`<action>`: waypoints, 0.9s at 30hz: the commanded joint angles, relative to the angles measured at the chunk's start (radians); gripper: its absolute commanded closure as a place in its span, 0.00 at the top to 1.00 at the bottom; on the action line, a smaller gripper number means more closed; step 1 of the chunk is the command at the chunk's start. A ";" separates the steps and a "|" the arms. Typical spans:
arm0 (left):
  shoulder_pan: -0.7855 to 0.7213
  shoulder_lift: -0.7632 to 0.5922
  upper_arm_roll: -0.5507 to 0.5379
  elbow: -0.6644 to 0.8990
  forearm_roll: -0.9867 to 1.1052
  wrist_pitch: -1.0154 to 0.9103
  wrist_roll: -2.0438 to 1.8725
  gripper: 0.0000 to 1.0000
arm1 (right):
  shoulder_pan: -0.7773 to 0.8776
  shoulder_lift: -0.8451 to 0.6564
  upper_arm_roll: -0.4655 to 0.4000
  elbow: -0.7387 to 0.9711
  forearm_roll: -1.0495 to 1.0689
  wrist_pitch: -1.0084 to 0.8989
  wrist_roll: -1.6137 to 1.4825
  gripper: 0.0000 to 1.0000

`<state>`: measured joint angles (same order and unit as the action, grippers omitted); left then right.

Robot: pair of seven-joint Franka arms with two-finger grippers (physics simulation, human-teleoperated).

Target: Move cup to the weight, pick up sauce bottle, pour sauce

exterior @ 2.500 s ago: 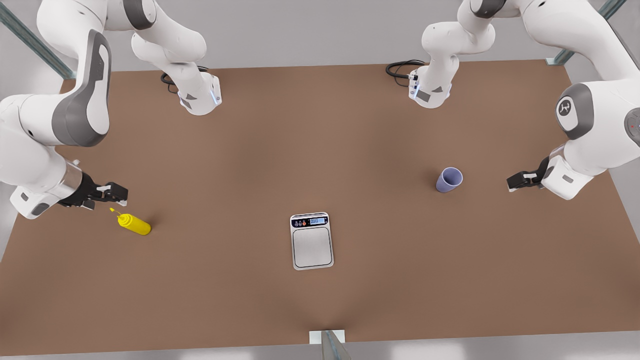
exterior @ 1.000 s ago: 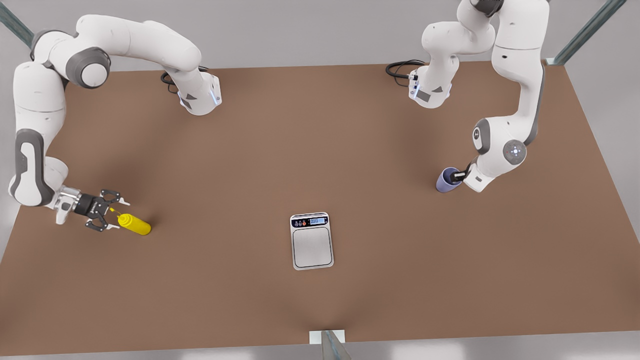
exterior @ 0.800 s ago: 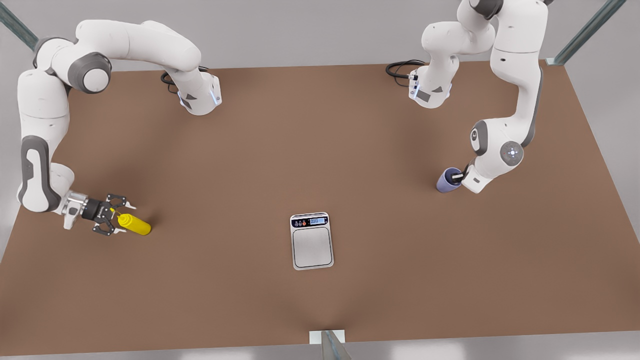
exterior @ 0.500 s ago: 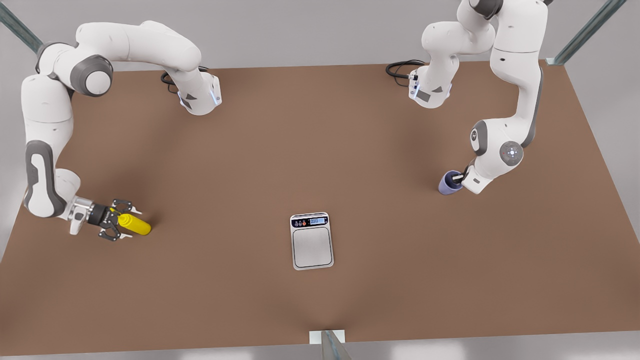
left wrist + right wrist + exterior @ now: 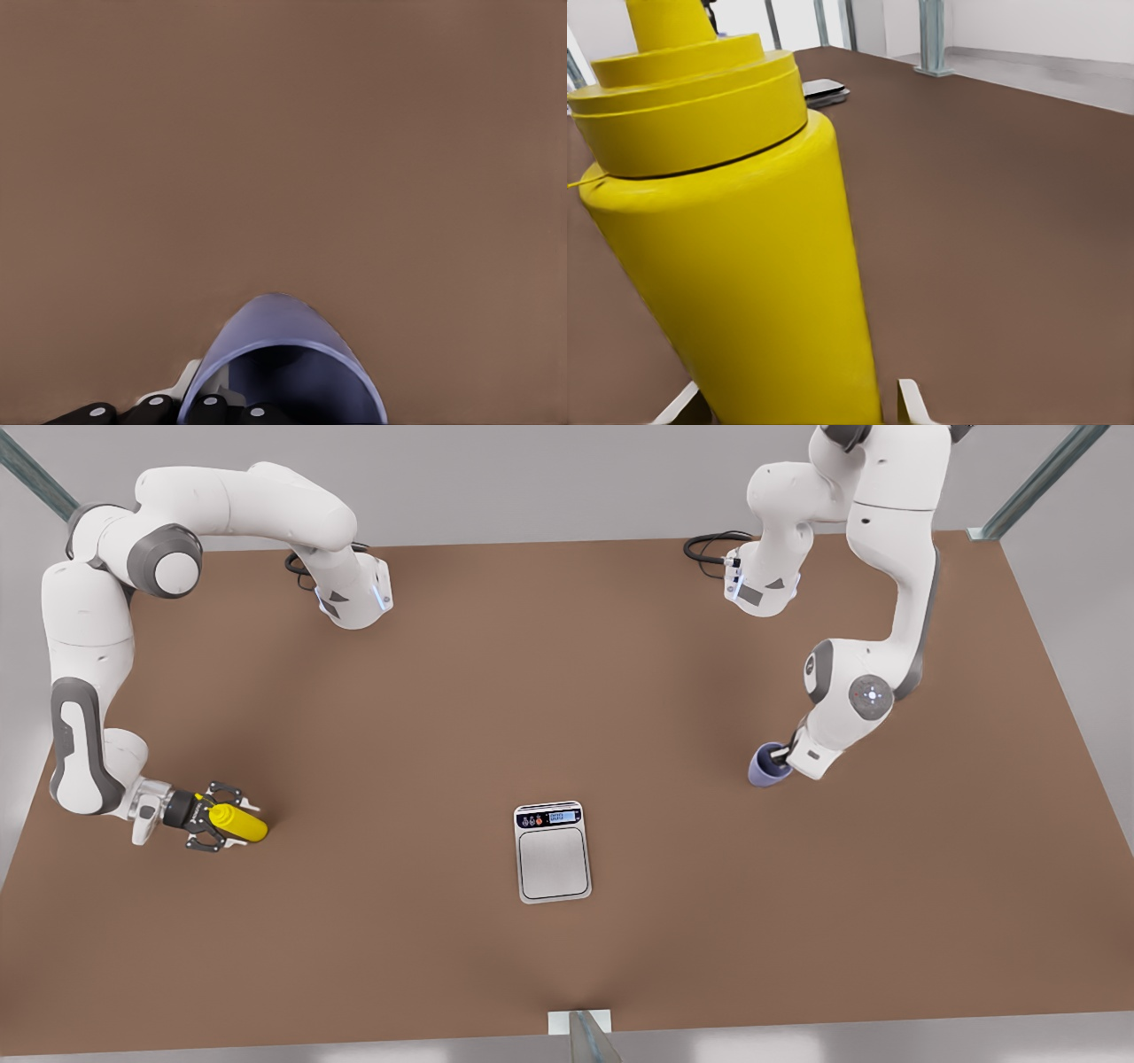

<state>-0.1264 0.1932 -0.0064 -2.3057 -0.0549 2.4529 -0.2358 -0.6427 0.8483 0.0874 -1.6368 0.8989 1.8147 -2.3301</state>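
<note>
The lavender cup (image 5: 764,769) stands tilted on the brown table at the front view's right, with its dark mouth toward the wrist camera (image 5: 283,354). My left gripper (image 5: 781,755) is shut on the cup's rim, one finger inside. The silver weight (image 5: 553,852) lies flat near the table's middle front, well apart from the cup. At the front view's left the yellow sauce bottle (image 5: 241,825) stands upright. My right gripper (image 5: 237,825) is open, its fingertips (image 5: 912,398) on either side of the bottle (image 5: 744,266) well below the cap.
The two arm bases (image 5: 354,598) (image 5: 762,584) stand at the table's far edge, with black cables (image 5: 709,545) beside them. A metal bracket (image 5: 580,1027) sits at the near edge. The brown tabletop (image 5: 567,691) stretches between the arms.
My left gripper closed on the cup's rim and dragged it toward the weight. My right gripper slid forward until its fingers straddle the bottle's lower body.
</note>
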 commanded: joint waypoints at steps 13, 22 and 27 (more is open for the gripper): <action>-0.122 0.058 -0.009 0.111 -0.195 0.000 -0.115 0.21 | 0.020 0.018 0.000 0.014 0.031 0.003 0.005 0.66; -0.228 0.178 -0.009 0.301 -0.195 -0.045 -0.307 0.21 | 0.020 0.018 0.000 0.023 0.037 0.000 0.005 0.54; -0.259 0.232 -0.009 0.385 -0.195 -0.054 -0.392 0.21 | 0.083 -0.081 -0.005 0.092 0.020 -0.009 0.182 0.54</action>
<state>-0.3882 0.4315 -0.0151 -1.9087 -0.1851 2.3983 -0.6362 -0.5393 0.7460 0.0778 -1.5461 0.9156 1.8119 -2.1244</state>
